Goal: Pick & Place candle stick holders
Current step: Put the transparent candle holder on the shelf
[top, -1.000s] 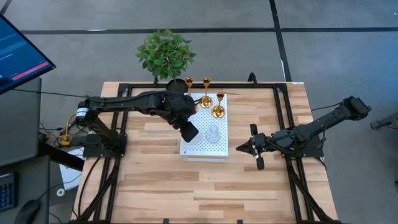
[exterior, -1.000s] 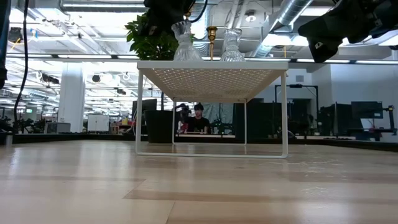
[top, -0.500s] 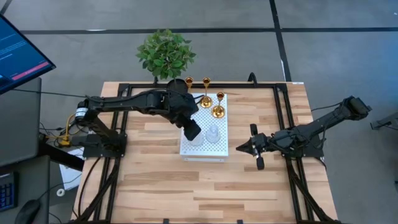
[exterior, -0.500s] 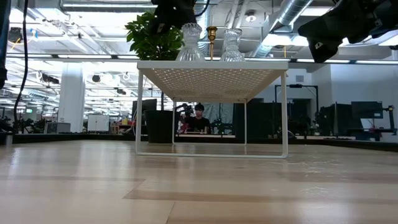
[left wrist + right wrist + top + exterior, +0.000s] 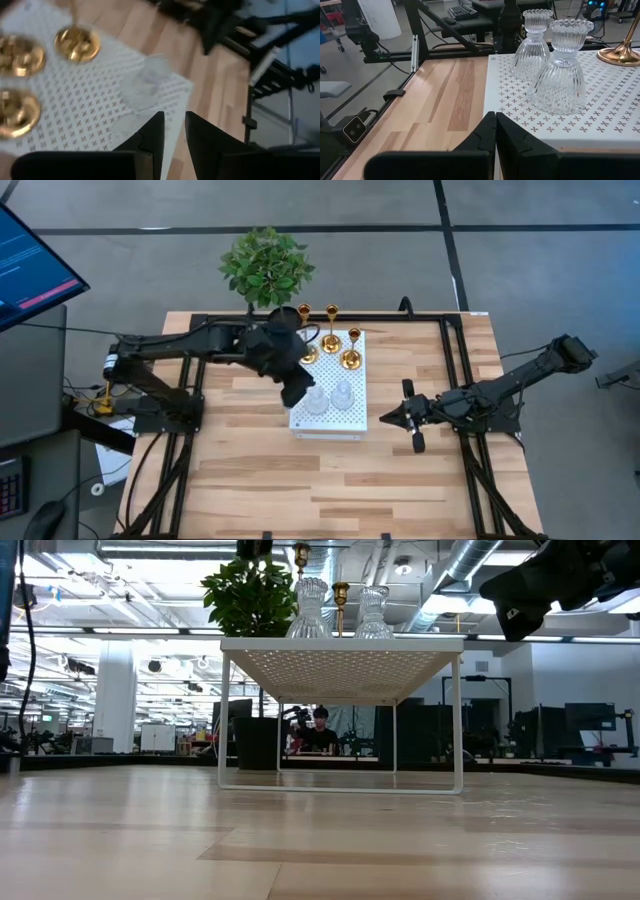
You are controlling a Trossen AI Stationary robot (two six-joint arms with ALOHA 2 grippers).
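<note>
**Now all five holders crowd the white board**

Here the left hand (image 5: 296,391), fingers slightly spread and empty, hovers beside the near glass holder (image 5: 316,400), apparently just clear. Another glass holder (image 5: 343,394) and three gold holders (image 5: 329,338) stand close; a careless sweep could topple them. The right hand (image 5: 388,419), pressed together, waits over the bench (image 5: 250,480).

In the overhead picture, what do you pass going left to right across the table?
Left gripper → left glass holder → right glass holder → right gripper, all in a row; the first three are over or on the white board.
</note>
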